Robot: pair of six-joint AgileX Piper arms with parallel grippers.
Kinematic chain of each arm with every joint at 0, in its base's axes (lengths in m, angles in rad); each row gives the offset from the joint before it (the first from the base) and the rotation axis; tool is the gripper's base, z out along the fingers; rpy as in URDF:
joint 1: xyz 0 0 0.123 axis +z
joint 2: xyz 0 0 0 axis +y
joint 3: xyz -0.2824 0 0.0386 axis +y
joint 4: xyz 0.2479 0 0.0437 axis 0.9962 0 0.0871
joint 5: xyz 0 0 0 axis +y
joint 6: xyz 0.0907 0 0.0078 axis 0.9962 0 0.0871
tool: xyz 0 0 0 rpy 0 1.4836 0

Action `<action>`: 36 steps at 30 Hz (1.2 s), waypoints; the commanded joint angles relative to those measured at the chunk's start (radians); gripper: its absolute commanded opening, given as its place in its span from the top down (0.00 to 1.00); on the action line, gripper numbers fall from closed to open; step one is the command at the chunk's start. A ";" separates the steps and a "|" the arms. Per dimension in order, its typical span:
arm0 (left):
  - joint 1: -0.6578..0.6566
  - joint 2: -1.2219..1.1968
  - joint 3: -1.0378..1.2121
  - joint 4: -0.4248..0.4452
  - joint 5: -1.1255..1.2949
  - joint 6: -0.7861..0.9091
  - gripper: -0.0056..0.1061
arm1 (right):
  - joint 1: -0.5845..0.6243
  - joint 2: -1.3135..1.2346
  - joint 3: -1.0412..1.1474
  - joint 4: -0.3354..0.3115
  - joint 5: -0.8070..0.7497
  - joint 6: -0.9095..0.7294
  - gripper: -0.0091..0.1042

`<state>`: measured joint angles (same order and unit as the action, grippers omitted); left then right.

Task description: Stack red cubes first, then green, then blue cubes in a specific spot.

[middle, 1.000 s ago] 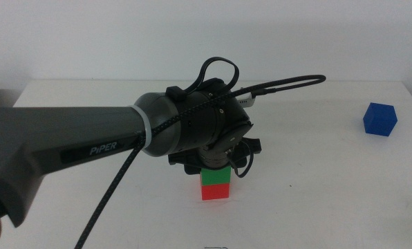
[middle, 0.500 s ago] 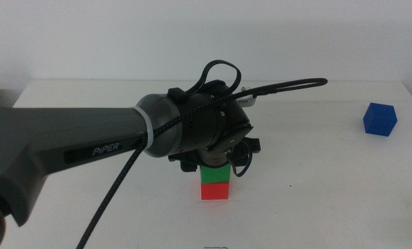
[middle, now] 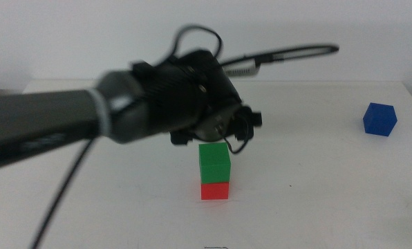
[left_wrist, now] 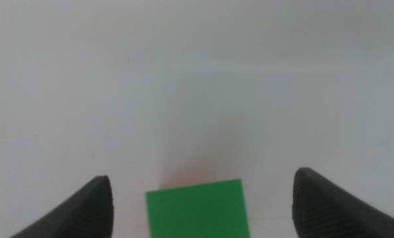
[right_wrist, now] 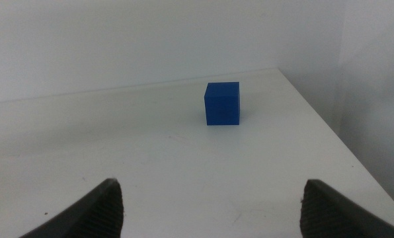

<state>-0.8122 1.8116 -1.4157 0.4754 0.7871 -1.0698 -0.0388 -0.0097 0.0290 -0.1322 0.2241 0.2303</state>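
My left tool (left_wrist: 200, 198) hung spread above the green cube (middle: 214, 163) stacked on red (middle: 214, 191); my right tool (right_wrist: 210, 201), spread, faced the blue cube (right_wrist: 222, 103) near the bench (middle: 316, 173) edge.

Matte green cube (middle: 214, 162), smooth white table (middle: 316, 173).

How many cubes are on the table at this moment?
3. The green cube sits on the red cube near the table's middle, below the open left gripper. The blue cube stands alone at the far right, ahead of the open right gripper.
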 commanded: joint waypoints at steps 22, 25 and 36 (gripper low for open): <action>0.225 -0.611 -0.023 -0.517 0.488 1.155 0.14 | -0.006 -0.022 -0.018 -0.012 -0.077 -0.013 0.29; 0.292 -0.619 -0.019 -0.592 0.533 1.308 0.14 | -0.006 -0.022 -0.018 -0.012 -0.077 -0.013 0.29; 0.347 -0.620 -0.017 -0.672 0.533 1.467 0.14 | -0.006 -0.022 -0.018 -0.012 -0.077 -0.013 0.29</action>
<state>-0.4648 1.2165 -1.4075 -0.1705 1.2602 0.3933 -0.0388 -0.0097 0.0290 -0.1322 0.2241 0.2303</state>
